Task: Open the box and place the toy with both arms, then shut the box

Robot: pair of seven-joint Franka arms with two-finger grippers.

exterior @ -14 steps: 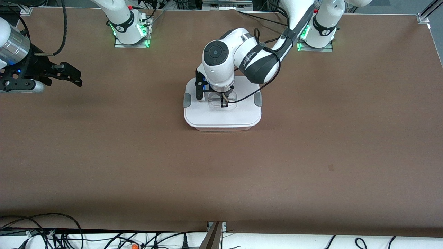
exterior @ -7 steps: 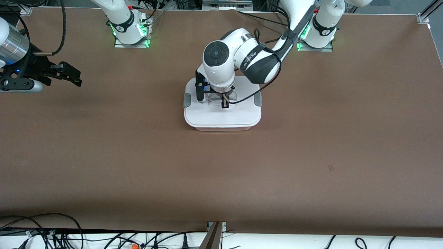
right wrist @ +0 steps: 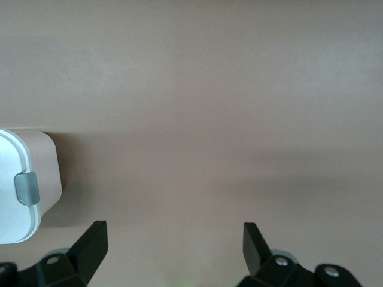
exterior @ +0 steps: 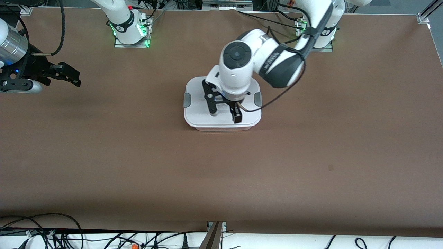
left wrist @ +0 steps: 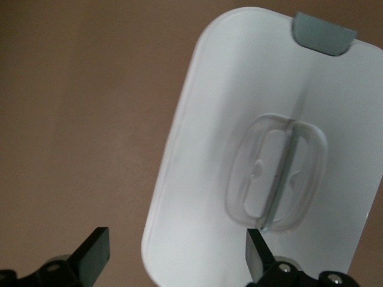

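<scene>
1. Left claw (exterior: 225, 114) spread wide, empty, hanging over the box (exterior: 197, 103); lid (left wrist: 239, 89) on, clear handle (left wrist: 276, 173) below the claw.
2. Right claw (exterior: 71, 76) wide, empty, waiting over bare worktop (exterior: 138, 166) at the right arm's end, well apart from the box.

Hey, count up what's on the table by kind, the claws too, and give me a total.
Boxes: 1, the box, lid on.
Grey side clips: 2, first clip and second clip, on the lid.
Claws: 2, left claw open over the lid, right claw open, waiting over the right arm's end of the table.
Toys: 0 in view.
Total: 5
</scene>
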